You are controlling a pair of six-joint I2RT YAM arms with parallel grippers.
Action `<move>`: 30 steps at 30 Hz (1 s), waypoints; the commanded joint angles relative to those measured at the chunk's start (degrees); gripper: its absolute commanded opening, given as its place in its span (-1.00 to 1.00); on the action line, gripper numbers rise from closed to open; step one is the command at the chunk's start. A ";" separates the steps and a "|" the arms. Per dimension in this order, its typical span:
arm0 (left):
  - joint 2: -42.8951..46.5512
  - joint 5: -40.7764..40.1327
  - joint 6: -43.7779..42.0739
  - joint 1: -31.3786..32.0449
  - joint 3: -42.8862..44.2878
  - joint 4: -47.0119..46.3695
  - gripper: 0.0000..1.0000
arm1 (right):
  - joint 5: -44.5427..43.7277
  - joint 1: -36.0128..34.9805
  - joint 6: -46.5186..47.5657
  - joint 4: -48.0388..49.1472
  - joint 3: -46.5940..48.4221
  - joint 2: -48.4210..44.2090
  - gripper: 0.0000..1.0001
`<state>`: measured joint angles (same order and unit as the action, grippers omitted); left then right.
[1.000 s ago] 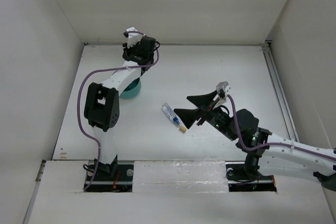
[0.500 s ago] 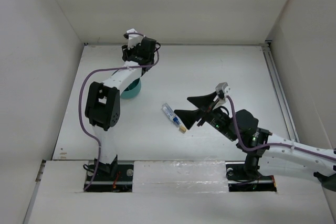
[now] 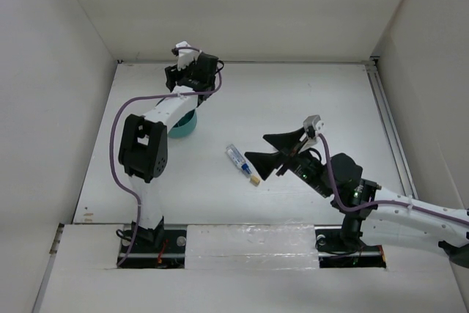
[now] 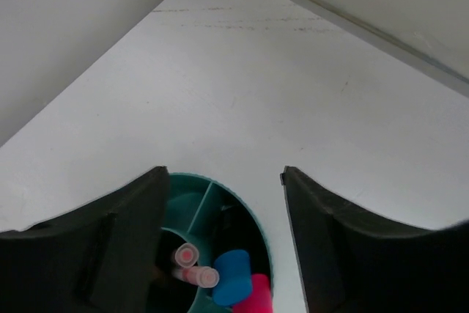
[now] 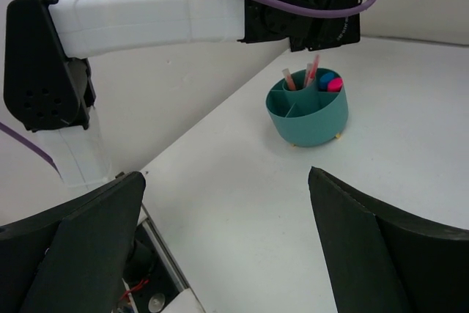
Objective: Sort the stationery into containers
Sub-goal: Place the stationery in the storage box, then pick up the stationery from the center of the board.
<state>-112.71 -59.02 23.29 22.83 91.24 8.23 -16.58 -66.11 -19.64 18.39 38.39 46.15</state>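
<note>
In the left wrist view my left gripper (image 4: pixel 225 175) hangs open straight over the teal container (image 4: pixel 258 236), with nothing between its fingers. Two thin pink pens (image 4: pixel 192 264) stand in the container's centre tube. Beside them stand a blue-capped marker (image 4: pixel 233 275) and a pink-capped one (image 4: pixel 256 292). From above, the left gripper (image 3: pixel 187 78) covers part of the container (image 3: pixel 185 127). A clear-barrelled pen (image 3: pixel 237 157) and a tan eraser block (image 3: pixel 254 179) lie mid-table. My right gripper (image 3: pixel 256 147) stands open just right of them, holding nothing.
The right wrist view shows the container (image 5: pixel 308 113) on the table, under the left arm (image 5: pixel 146 16). White walls close in the table at the back and on both sides. A metal rail (image 3: pixel 385 119) runs along the right edge.
The left gripper's jaws have spread apart above the container. The right arm has barely moved and stays open.
</note>
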 commanded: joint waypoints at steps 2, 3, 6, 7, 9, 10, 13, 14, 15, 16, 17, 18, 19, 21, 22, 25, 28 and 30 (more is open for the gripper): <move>6.96 -0.13 2.54 0.11 3.06 3.45 0.43 | -3.81 -0.43 0.92 0.42 -0.34 0.51 0.99; 7.84 1.27 2.55 0.11 3.06 3.46 0.72 | -3.81 -0.43 0.40 0.42 -0.34 0.52 0.99; 11.37 3.74 1.07 0.11 5.34 3.98 1.00 | -6.45 -0.43 -0.22 -1.24 0.80 2.97 0.99; 12.76 5.92 0.36 0.11 6.13 3.99 1.00 | -8.28 -0.43 -0.92 -1.86 0.81 3.68 0.99; 13.64 8.21 -0.87 0.11 9.47 6.26 1.00 | -10.31 -0.43 -1.62 -2.92 2.29 5.60 0.99; 13.65 10.92 -1.57 0.11 10.79 7.14 1.00 | -11.01 -0.43 -2.33 -4.49 2.82 6.49 0.99; 13.65 15.68 -2.90 0.64 16.76 12.06 1.00 | -12.69 1.85 -5.48 -11.41 6.77 10.78 0.99; 14.17 18.04 -2.90 0.64 18.17 13.38 1.00 | -12.69 2.90 -6.63 -13.45 8.00 12.02 0.99; 14.18 19.02 -2.20 0.64 20.71 16.18 1.00 | -11.64 5.52 -7.60 -15.21 10.02 13.16 0.99; 14.79 19.64 -1.67 0.64 21.60 17.25 1.00 | -10.76 6.94 -8.65 -17.23 10.99 15.52 0.99; 15.49 21.30 -0.80 0.64 21.61 17.87 1.00 | -9.89 8.17 -10.49 -20.56 11.79 16.42 0.99; 17.76 21.32 -0.79 1.51 21.61 17.87 1.00 | -8.31 10.27 -11.20 -21.81 12.32 17.21 0.99; 19.44 20.28 -0.79 2.47 20.30 16.48 1.00 | -7.60 11.08 -11.82 -22.78 12.84 17.91 0.99; 26.17 14.15 -2.18 7.54 16.18 12.54 1.00 | -5.85 12.22 -12.44 -24.37 12.85 19.14 0.99; 28.83 11.59 -3.15 9.67 9.90 9.73 1.00 | -4.70 13.36 -12.44 -25.07 12.85 19.15 0.99; 39.18 13.22 -6.75 15.04 0.46 -1.17 1.00 | -1.36 15.21 -11.92 -28.67 14.95 23.27 0.99; 44.31 16.04 -1.70 15.05 -3.35 1.85 1.00 | -0.21 15.22 -11.30 -32.27 18.55 29.24 0.99; 45.46 16.05 0.52 15.05 -2.74 5.27 1.00 | 0.49 15.22 -10.78 -33.50 19.70 33.97 0.96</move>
<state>-69.97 -42.89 20.78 38.87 88.47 13.96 -18.92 -51.00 -30.68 -10.94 54.52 75.72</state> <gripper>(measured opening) 0.997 0.987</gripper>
